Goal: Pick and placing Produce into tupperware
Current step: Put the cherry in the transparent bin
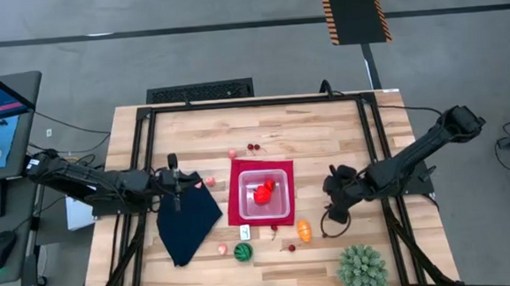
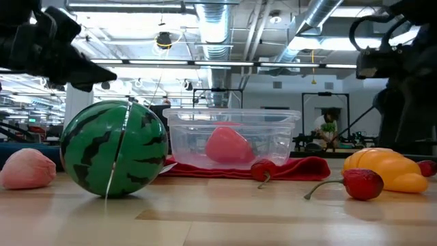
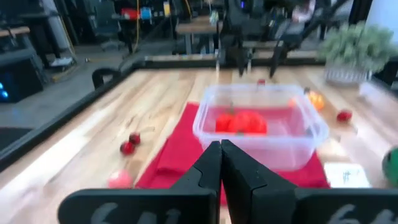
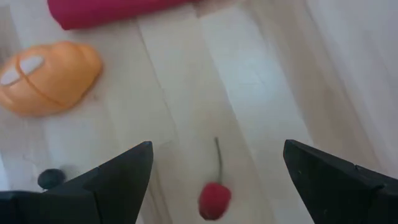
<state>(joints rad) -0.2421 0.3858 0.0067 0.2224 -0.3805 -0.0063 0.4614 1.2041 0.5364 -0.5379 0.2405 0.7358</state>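
The clear tupperware (image 1: 263, 194) stands on a red mat (image 1: 236, 217) at the table's middle, with red produce (image 1: 263, 192) inside. Loose produce lies around it: an orange piece (image 1: 304, 231), a stemmed cherry (image 1: 290, 246), a green striped ball (image 1: 243, 252), pink pieces (image 1: 222, 249) and a cherry pair (image 1: 253, 147). My right gripper (image 1: 334, 220) hangs open right of the mat, fingers slanting down above the cherry (image 4: 214, 199), with the orange piece (image 4: 50, 78) beside it. My left gripper (image 1: 194, 184) is shut, left of the mat, pointing level at the tupperware (image 3: 261, 127).
A dark navy cloth (image 1: 187, 222) lies under and in front of my left gripper. A spiky green plant ball (image 1: 362, 269) sits at the near right edge. A small white card (image 1: 245, 233) lies at the mat's near corner. Bare wood shows along the far side.
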